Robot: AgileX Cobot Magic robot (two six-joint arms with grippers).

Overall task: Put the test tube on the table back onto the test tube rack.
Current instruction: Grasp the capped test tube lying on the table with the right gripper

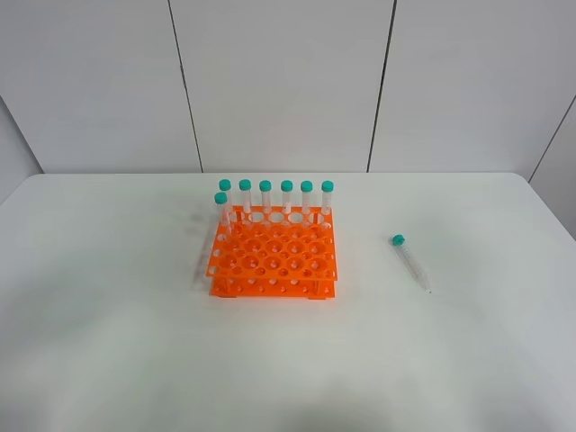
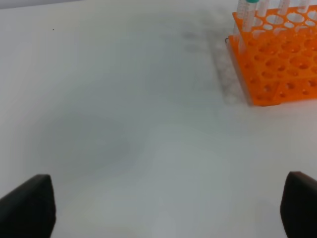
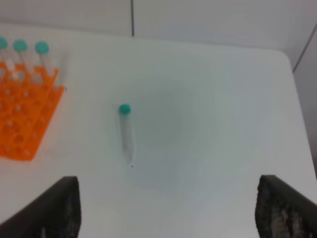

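Observation:
A clear test tube (image 1: 411,262) with a teal cap lies flat on the white table (image 1: 108,342), right of the orange test tube rack (image 1: 273,258). It also shows in the right wrist view (image 3: 127,133). The rack holds several capped tubes along its back row and left side. It also shows in the left wrist view (image 2: 277,64). My left gripper (image 2: 168,210) is open, well short of the rack. My right gripper (image 3: 166,210) is open, short of the lying tube. Neither arm shows in the high view.
Grey wall panels (image 1: 288,81) stand behind the table's far edge. The table's right edge (image 3: 297,99) runs well to the right of the lying tube.

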